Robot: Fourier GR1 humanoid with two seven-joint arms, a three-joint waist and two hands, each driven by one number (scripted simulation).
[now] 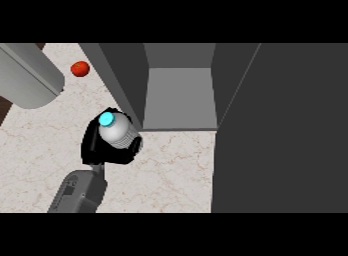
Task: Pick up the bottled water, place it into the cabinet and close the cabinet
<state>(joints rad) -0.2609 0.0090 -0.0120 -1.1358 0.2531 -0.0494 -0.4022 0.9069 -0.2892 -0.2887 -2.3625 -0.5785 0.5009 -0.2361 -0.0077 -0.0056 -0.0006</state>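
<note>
The bottled water (118, 132) is a pale bottle with a cyan cap, seen almost from above. My left hand (102, 153) is shut on it, black fingers curled round its body, just left of the cabinet's front left corner. The dark grey cabinet (178, 95) stands open with a bare light grey floor inside. Its door (295, 130) is swung out and fills the right side of the view. The bottle is outside the cabinet, close to its left wall. My right hand does not show.
A small red round fruit (80, 68) lies on the marble counter (29, 165) at the back left. A large grey rounded cylinder (22, 75) slants in from the upper left. Dark wood floor shows past the counter's left edge.
</note>
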